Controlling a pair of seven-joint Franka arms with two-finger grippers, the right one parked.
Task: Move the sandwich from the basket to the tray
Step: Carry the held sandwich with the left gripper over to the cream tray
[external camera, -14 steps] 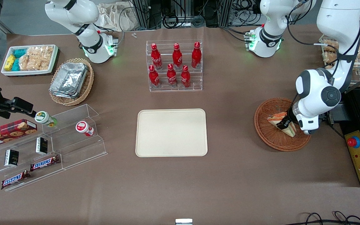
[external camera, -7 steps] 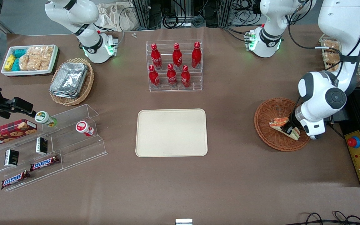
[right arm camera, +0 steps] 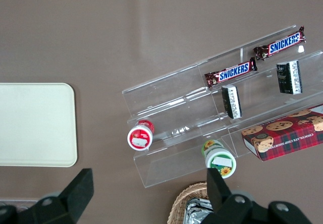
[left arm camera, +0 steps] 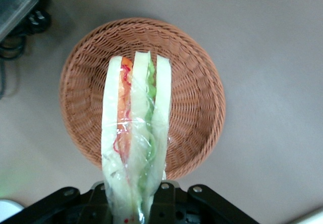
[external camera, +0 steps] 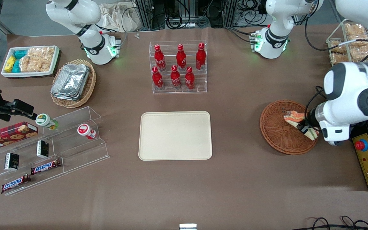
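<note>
My left gripper (external camera: pixel 306 128) is shut on the sandwich (external camera: pixel 295 117), a wrapped wedge of pale bread with green and orange-red stripes. It holds the sandwich lifted above the reddish-brown round basket (external camera: pixel 275 134) at the working arm's end of the table. In the left wrist view the sandwich (left arm camera: pixel 135 133) hangs between my fingers (left arm camera: pixel 166 199) with the basket (left arm camera: pixel 197 108) well below it and nothing else in it. The cream-beige tray (external camera: pixel 175 135) lies flat at the table's middle, with nothing on it; it also shows in the right wrist view (right arm camera: pixel 35 125).
A clear rack of red bottles (external camera: pixel 178 67) stands farther from the front camera than the tray. A tan oval basket with foil containers (external camera: pixel 72 82), a white snack tray (external camera: pixel 30 60) and a clear stepped shelf (external camera: pixel 49 150) lie toward the parked arm's end. A control box with a red button (external camera: pixel 367 158) sits beside the round basket.
My gripper has risen with the sandwich and shifted toward the working arm's edge of the table. The sandwich has lifted off the basket floor.
</note>
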